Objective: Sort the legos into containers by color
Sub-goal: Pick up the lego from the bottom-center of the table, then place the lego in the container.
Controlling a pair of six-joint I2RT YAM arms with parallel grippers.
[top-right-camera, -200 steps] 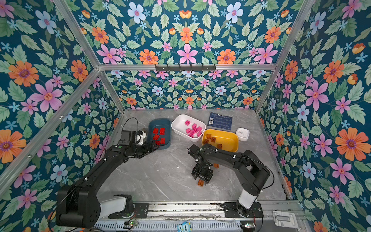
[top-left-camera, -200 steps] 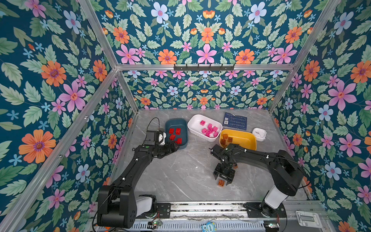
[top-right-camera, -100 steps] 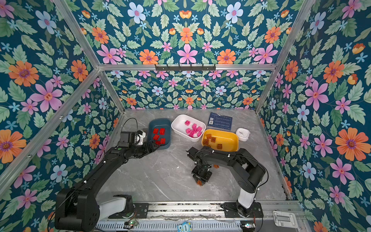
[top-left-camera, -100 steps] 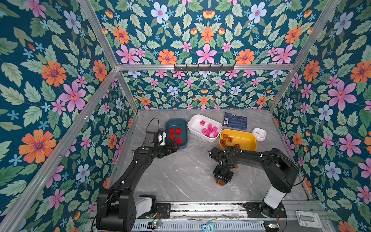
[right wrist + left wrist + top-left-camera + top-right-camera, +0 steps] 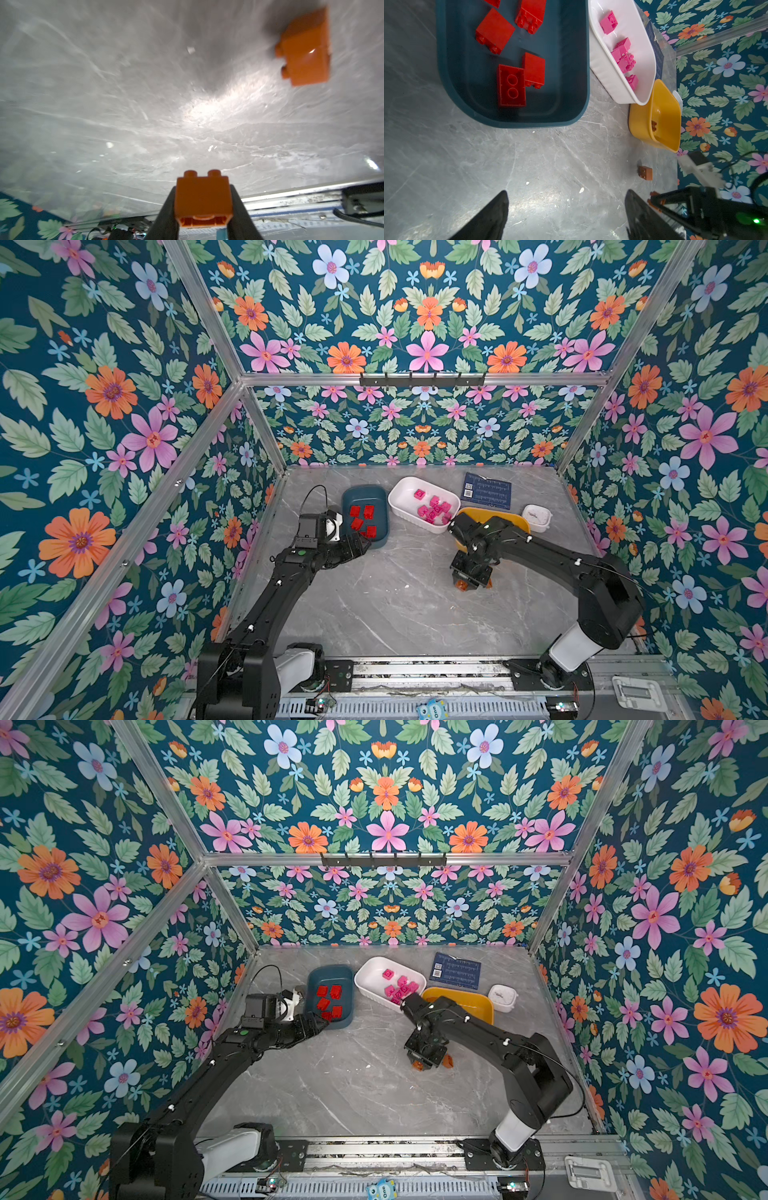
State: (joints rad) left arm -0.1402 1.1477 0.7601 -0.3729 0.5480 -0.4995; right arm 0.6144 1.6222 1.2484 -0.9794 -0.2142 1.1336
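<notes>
On table (image 5: pixel 374 605), loose orange brick (image 5: pixel 305 47) lies just beside R gripper (image 5: pixel 471 580), jaws clamped on 2nd orange brick (image 5: pixel 202 195), wrist pointing down; R arm (image 5: pixel 540 547) covers part of yellow bin (image 5: pixel 509 516) in both top views. L gripper (image 5: pixel 566 192), jaws wide apart, over table by teal bin (image 5: pixel 529 122) w/ red bricks (image 5: pixel 511 85).

Three bins (image 5: pixel 401 499), one card (image 5: pixel 486 490), one dish (image 5: pixel 536 517)

Toward the table's (image 5: pixel 395 614) back edge the left bin (image 5: pixel 385 526), middle bin (image 5: pixel 399 493) and right bin (image 5: pixel 515 519) stand in a row, bricks (image 5: pixel 511 85) in each; the last two seem to touch. A card (image 5: pixel 487 490) lies behind the right bin, a dish (image 5: pixel 536 517) at its right, a loose brick (image 5: pixel 645 172) before it.
</notes>
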